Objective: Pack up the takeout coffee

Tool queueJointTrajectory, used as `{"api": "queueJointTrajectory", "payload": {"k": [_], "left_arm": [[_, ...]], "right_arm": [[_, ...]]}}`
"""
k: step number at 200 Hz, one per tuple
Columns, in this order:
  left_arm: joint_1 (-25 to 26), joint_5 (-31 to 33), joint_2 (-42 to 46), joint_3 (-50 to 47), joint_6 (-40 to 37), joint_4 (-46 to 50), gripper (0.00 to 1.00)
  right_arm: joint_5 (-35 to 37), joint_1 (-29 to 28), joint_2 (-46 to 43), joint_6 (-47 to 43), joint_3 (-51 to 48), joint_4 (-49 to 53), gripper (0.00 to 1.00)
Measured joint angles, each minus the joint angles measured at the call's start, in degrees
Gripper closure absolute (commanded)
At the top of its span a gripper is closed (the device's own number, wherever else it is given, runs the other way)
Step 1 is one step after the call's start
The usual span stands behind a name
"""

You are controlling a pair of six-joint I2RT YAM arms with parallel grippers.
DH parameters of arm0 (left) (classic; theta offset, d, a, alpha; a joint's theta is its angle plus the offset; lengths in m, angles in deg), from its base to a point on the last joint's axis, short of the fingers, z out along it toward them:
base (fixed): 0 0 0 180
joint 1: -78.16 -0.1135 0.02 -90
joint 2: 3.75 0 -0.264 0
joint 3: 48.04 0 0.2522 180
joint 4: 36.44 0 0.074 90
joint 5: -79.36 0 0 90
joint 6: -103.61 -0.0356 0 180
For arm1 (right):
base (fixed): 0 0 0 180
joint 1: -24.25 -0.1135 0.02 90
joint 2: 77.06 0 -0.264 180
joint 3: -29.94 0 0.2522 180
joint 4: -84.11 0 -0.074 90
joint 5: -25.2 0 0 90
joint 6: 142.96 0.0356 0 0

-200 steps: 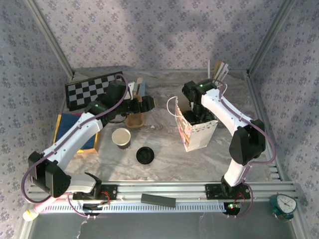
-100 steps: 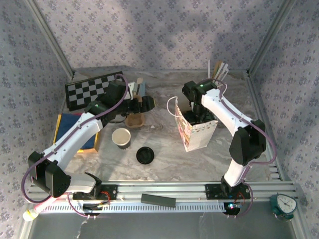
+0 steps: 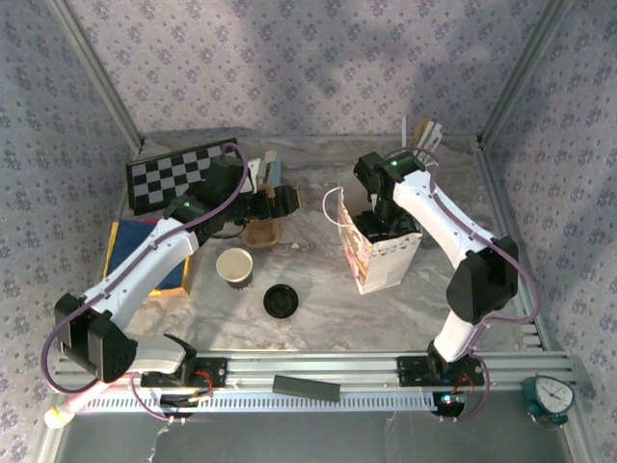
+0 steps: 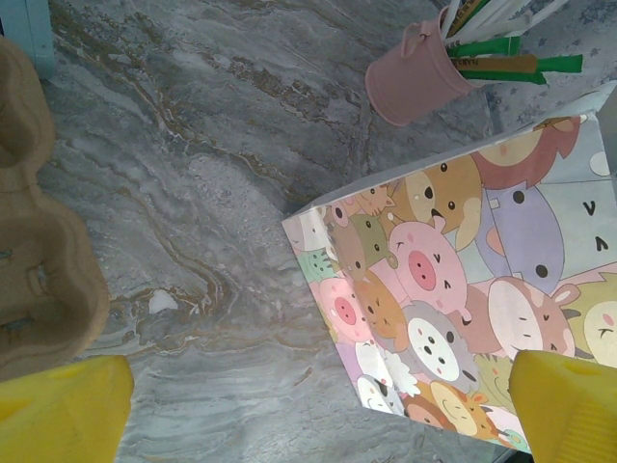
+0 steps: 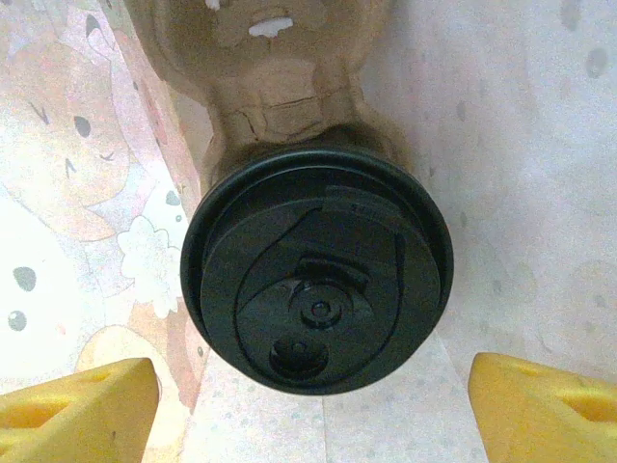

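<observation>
The takeout coffee (image 5: 318, 289) sits down inside the paper bag (image 3: 386, 258) with the cartoon animals on it. The bag stands on the right side of the worktop (image 3: 318, 270). From the right wrist I can see the coffee's round black lid, and a brown cardboard holder (image 5: 280, 58) just past it.

The right arm (image 3: 434, 207) dips into the top of the bag. The right jaws are wide. There is one yellow fingertip (image 5: 82, 395) on each side of the lid, and neither one touches the cup.

The left arm (image 3: 145, 265) reaches over another brown cardboard tray (image 3: 260, 231) at the back left. The left jaws are wide too, with nothing between them.

A cup with no lid (image 3: 234, 267) and a loose black lid (image 3: 281, 301) sit a little apart on the worktop, nearer the front.
</observation>
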Motion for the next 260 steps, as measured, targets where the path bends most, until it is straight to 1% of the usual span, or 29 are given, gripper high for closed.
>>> {"api": "queueJointTrajectory", "payload": {"k": [50, 141, 199, 260], "left_arm": [[-0.02, 0.68, 0.07, 0.00, -0.07, 0.44, 0.00], [-0.17, 2.69, 0.44, 2.97, -1.64, 3.02, 0.00], [-0.17, 4.46, 0.81, 7.89, -3.69, 6.21, 0.00], [-0.17, 5.40, 1.07, 11.21, -4.79, 8.68, 0.00]], "right_arm": [[0.63, -0.15, -0.48, 0.87, 3.72, 1.42, 0.14], [2.78, -0.35, -2.97, 2.36, 15.74, 3.85, 0.10], [2.75, 0.68, -7.93, 3.45, 18.38, 2.36, 0.01], [2.60, 1.95, -11.65, 3.89, 18.82, -0.28, 0.00]]}}
